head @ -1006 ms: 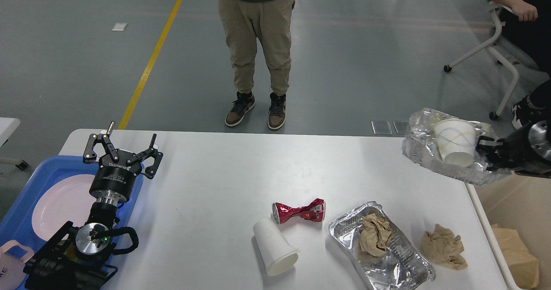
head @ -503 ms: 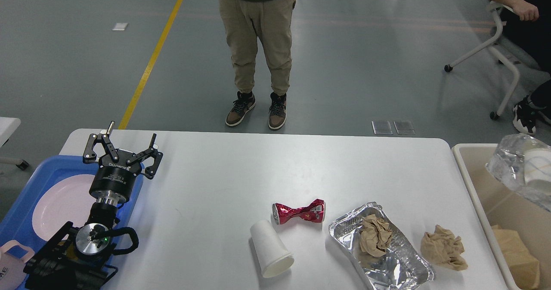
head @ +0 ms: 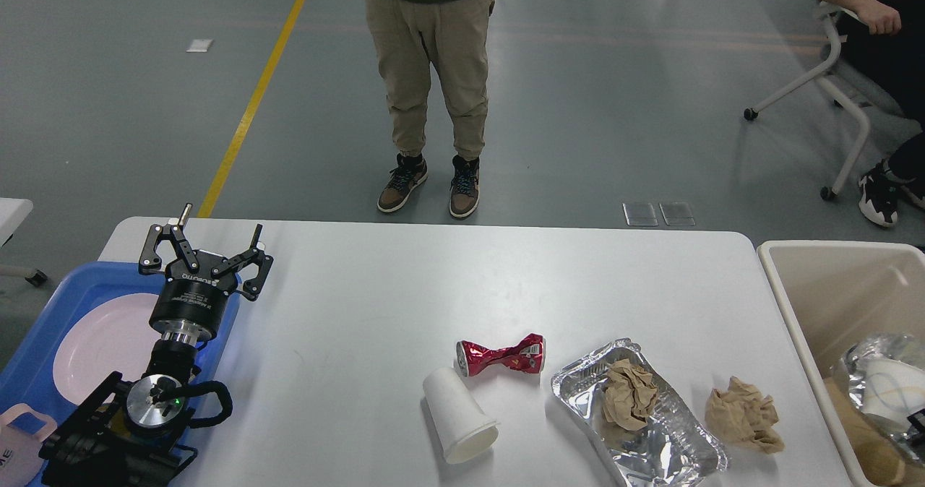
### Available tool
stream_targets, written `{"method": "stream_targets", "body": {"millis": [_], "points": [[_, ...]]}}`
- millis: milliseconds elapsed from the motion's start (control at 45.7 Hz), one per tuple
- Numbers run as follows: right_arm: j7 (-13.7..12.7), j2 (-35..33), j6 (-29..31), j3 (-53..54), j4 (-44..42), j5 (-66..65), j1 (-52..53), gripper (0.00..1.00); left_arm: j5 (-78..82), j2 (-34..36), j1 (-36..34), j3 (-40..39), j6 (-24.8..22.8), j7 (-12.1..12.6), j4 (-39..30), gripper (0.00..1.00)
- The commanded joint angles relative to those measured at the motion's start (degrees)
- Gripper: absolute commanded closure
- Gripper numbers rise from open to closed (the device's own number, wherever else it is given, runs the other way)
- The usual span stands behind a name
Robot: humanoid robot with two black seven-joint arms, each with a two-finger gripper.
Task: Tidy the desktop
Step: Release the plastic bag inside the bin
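On the desktop [head: 376, 292] lie one white paper cup [head: 459, 415], one crushed red can [head: 501, 356], one foil tray [head: 643, 436] and two crumpled brown paper wads [head: 630, 394] [head: 744, 413], one wad inside that tray, one just beside it.

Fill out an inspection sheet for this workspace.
Surface: white desktop, no spills seen.
Job's things: crushed red can, tipped paper cup, foil tray holding a paper wad, loose brown wad.
Clutter: blue tray with plate; beige bin under a clear plastic wrapper with cup.
Grippers: left gripper open, empty; right just in view, holding the plastic wrapper with cup.
Cables: black loop on the left arm.
Surroundings: person standing; another seated.
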Motion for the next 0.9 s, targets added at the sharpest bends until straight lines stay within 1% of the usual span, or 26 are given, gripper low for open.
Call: {"method": "stream_targets", "body": {"millis": [0, 197, 437, 459, 481, 525, 569, 591, 634, 700, 765, 875], "points": [[-0.1, 2.4, -2.2, 0.2, -1.0, 2.6, -1.8, 1.0, 0.0, 0.0, 0.0, 0.0, 0.0, 0.0, 0.0, 0.04], [-0.2, 4.1, -2.5, -0.2, -1.1, 2.7, -1.8, 1.0, 0.0, 0.0, 0.0, 0.0, 0.0, 0.0, -0.1, 0.04], [-0.2, 4.0, -2.5, 0.1, -0.9, 2.7, -1.7, 1.0, 0.0, 0.0, 0.0, 0.0, 0.0, 0.0, 0.0, 0.04], [-0.2, 3.9, -2.5, 0.0, -0.9, 2.7, -1.7, 0.98, 0.0, 0.0, 0.0, 0.0, 0.0, 0.0, -0.1, 0.04], [-0.2, 3.8, -2.6, 0.0, -0.9, 2.7, -1.7, 0.87, 0.0, 0.0, 0.0, 0.0, 0.0, 0.0, 0.0, 0.04], [-0.2, 3.5, -3.0, 0.1, -0.9, 2.7, -1.6, 0.6, 0.0, 0.0, 0.0, 0.0, 0.0, 0.0, 0.0, 0.04], [-0.2, 3.4, -3.9, 0.0, -0.9, 2.7, -1.5, 0.35, 0.0, 0.0, 0.0, 0.0, 0.0, 0.0, 0.0, 0.04], [-0.2, 3.4, -4.5, 0.0, -0.9, 2.7, -1.4, 0.29, 0.0, 0.0, 0.0, 0.0, 0.0, 0.0, 0.0, 0.04], [-0.2, 3.5, -5.2, 0.0, -0.9, 2.7, -1.4, 0.21, 0.0, 0.0, 0.0, 0.0, 0.0, 0.0, 0.0, 0.04], [-0.2, 3.5, -5.6, 0.0, -0.9, 2.7, -1.3, 0.14, 0.0, 0.0, 0.0, 0.0, 0.0, 0.0, 0.0, 0.04], [-0.2, 3.5, -5.6, 0.0, -0.9, 2.7, -1.3, 0.1, 0.0, 0.0, 0.0, 0.0, 0.0, 0.0, 0.0, 0.04], [-0.2, 3.2, -5.6, 0.1, -0.6, 2.7, -1.0, 0.08, 0.0, 0.0, 0.0, 0.0, 0.0, 0.0, 0.0, 0.04]]}}
